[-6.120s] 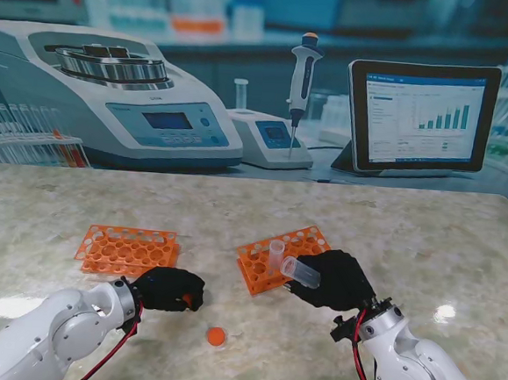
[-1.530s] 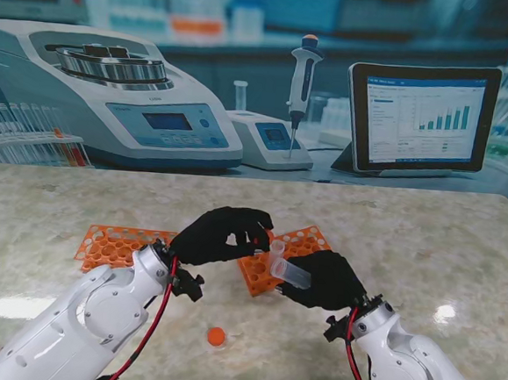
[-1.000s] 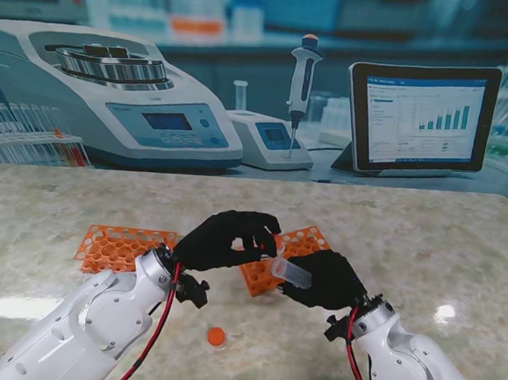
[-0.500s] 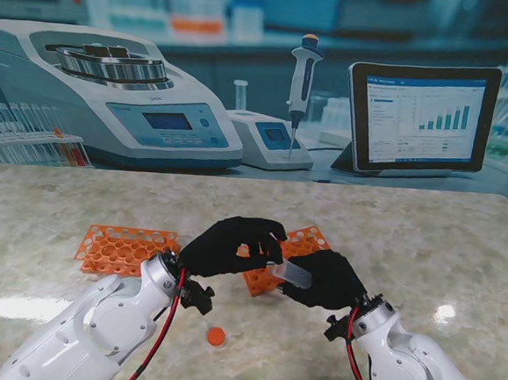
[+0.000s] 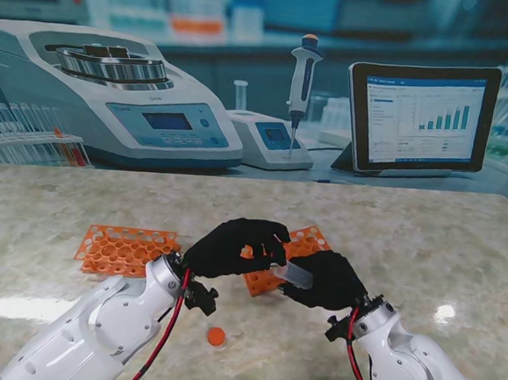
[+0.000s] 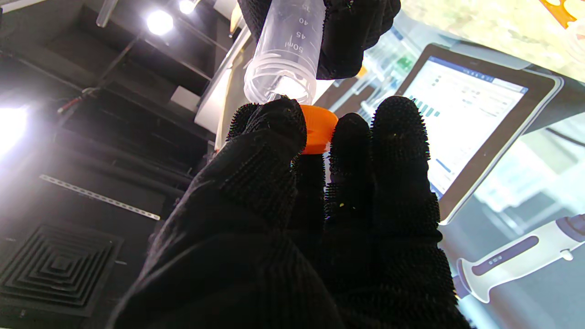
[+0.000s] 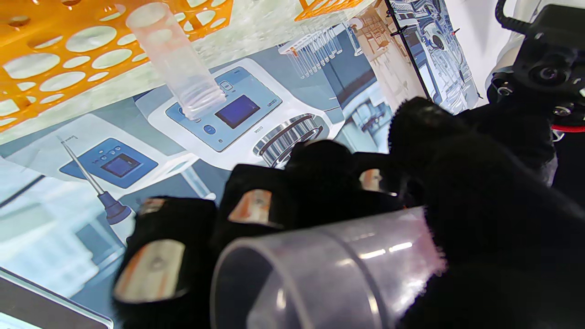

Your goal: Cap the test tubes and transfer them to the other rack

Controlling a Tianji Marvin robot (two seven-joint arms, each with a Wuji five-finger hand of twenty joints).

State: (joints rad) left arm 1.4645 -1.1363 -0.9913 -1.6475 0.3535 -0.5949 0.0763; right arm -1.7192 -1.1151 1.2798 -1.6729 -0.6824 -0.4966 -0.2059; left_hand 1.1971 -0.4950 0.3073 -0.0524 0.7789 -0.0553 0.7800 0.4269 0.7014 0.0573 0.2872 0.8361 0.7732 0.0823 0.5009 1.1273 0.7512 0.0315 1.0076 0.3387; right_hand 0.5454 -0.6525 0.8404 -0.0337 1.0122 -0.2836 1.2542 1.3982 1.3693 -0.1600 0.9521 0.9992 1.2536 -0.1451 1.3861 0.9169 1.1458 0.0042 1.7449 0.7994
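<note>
Left wrist — cap (image 6: 317,130) meets tube (image 6: 285,55).

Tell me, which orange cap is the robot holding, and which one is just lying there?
The orange cap pinched in the left hand, right at the open tube, is held. The other cap lies alone on the table, nearer to me.

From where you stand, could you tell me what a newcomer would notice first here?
Probably the two black-gloved hands meeting mid-table: the right hand holds a clear tube, and the left hand brings an orange cap to its open mouth. Next, the two orange racks and a spare cap nearer to me.
</note>
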